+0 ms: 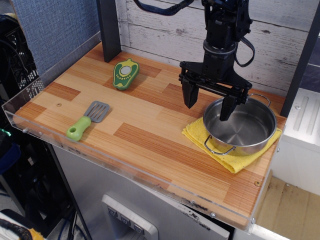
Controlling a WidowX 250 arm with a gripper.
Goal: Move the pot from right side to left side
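Pot (240,125) on a yellow cloth (227,152) at the right end of the wooden table (145,135), near its back edge, hand (208,103) spread astride the pot's left rim, bare wood between pot and green-handled spatula (87,120), green toy (124,73) at back left.

A black robot arm (222,25) comes down from the top edge of the view, right of center, hanging nearly vertical. A dark cable (160,7) loops from its upper part toward the left. At its lower end, a round wrist joins a wide horizontal bar carrying the gripper (208,105). The gripper points straight down with its 2 black fingers (189,95) spread wide apart, nothing held between them. The left finger looks slightly higher in the view than the right one.
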